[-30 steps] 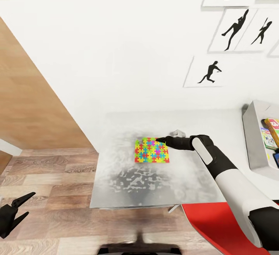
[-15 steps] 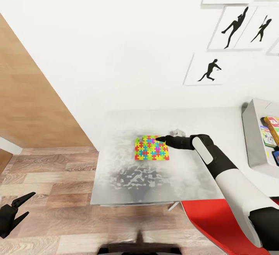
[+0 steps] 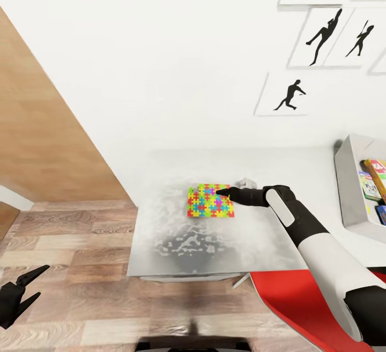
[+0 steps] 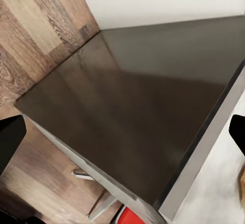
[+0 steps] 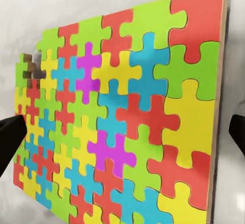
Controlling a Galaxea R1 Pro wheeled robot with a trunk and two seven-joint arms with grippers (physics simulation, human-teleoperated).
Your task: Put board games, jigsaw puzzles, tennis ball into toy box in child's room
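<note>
On the tabletop [image 3: 214, 245], one jigsaw puzzle [image 3: 210, 200] is seen lying flat, and it has not been picked up yet. The right gripper [image 3: 221, 193] is held just over the puzzle's right edge. In the right wrist view its two dark tips are seen far apart at the sides of the puzzle [image 5: 132, 116], so the jaws are open and nothing is held.

The left gripper [image 3: 29, 283] is hung low over the wood floor [image 3: 69, 245], away from the tabletop. Its jaws are open too and hold nothing.

At the far right, the toy box [image 3: 351, 191] is seen on the tabletop, cut off by the picture's edge. About three small printed boxes [image 3: 372, 186] can be counted inside it, so the board games seem to be packed away already. A second puzzle and a tennis ball cannot be made out, so it cannot be told if they are done. At least this one puzzle is left to be put in.
</note>
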